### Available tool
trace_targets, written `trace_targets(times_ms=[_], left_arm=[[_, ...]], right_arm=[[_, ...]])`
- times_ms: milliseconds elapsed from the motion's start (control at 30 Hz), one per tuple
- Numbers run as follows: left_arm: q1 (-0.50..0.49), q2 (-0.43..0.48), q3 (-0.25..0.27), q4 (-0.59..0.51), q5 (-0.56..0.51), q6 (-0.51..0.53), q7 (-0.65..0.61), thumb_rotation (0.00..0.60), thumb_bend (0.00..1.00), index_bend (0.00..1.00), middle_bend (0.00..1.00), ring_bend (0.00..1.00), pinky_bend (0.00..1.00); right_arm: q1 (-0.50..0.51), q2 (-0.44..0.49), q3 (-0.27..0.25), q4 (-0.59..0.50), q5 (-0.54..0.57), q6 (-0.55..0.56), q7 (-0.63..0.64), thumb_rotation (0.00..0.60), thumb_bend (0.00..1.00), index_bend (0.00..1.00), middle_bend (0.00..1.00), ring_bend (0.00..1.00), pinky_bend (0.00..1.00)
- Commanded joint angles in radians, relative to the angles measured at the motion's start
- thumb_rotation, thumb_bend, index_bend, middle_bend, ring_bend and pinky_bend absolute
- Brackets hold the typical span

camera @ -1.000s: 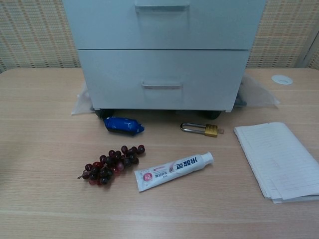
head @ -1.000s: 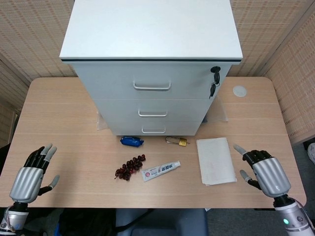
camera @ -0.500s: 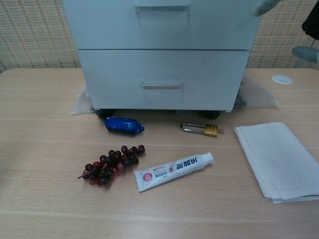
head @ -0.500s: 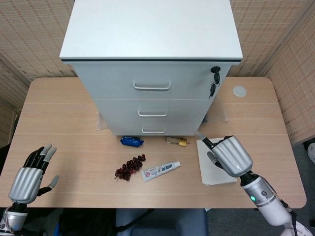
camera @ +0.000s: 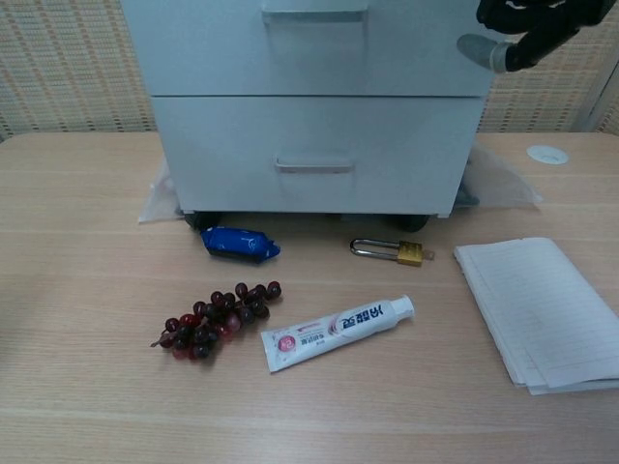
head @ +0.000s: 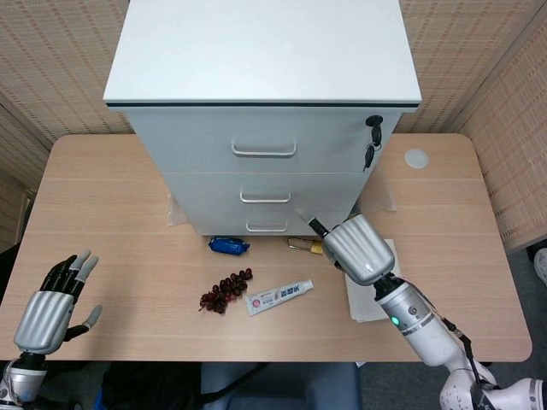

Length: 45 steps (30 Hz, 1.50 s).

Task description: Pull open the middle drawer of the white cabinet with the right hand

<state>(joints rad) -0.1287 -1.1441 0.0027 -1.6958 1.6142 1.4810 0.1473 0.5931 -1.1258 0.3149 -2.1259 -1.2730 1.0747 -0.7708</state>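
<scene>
The white cabinet stands at the back of the table, all three drawers closed. Its middle drawer carries a slim handle, which sits at the top edge of the chest view. My right hand hangs raised in front of the cabinet's lower right corner, fingers apart and holding nothing. In the chest view the right hand is level with the middle drawer's right edge, well right of the handle. My left hand hangs open above the table near the table's front left edge.
In front of the cabinet lie a blue packet, a bunch of dark grapes, a toothpaste tube and a brass padlock. A paper stack lies at the right. Keys hang from the top drawer's lock.
My right hand has risen from the table's front right and swung left toward the cabinet front, now over the padlock area. The left hand and the drawers have not moved.
</scene>
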Motion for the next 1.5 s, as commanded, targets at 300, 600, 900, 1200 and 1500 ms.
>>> trace_targets(times_ms=[300,600,900,1200,1500], left_arm=[[-0.004,0.001,0.0,-0.002,0.001,-0.005,0.0,0.6,0.33,0.02,0.0,0.0,0.1],[-0.003,-0.001,0.003,0.003,-0.001,-0.007,-0.002,0.6,0.33,0.02,0.0,0.0,0.1],[-0.002,0.0,0.003,0.005,-0.002,-0.006,-0.002,0.6,0.33,0.02,0.0,0.0,0.1],[-0.003,-0.003,0.002,0.007,-0.004,-0.009,-0.003,0.6,0.33,0.03,0.0,0.0,0.1],[-0.003,-0.005,0.003,0.009,-0.006,-0.01,-0.003,0.6,0.33,0.02,0.0,0.0,0.1]], right_arm=[[0.131,-0.027,0.031,0.014,0.184,-0.018,-0.074,0.6,0.45,0.13,0.92,0.96,0.9],[0.224,-0.045,0.033,0.043,0.285,-0.016,-0.108,0.6,0.45,0.15,0.92,0.96,0.9],[0.274,-0.06,0.01,0.073,0.329,-0.001,-0.095,0.6,0.45,0.2,0.92,0.96,0.9],[0.315,-0.067,-0.01,0.092,0.359,0.006,-0.086,0.6,0.45,0.2,0.92,0.96,0.9],[0.35,-0.071,-0.034,0.096,0.383,0.011,-0.089,0.6,0.45,0.21,0.92,0.96,0.9]])
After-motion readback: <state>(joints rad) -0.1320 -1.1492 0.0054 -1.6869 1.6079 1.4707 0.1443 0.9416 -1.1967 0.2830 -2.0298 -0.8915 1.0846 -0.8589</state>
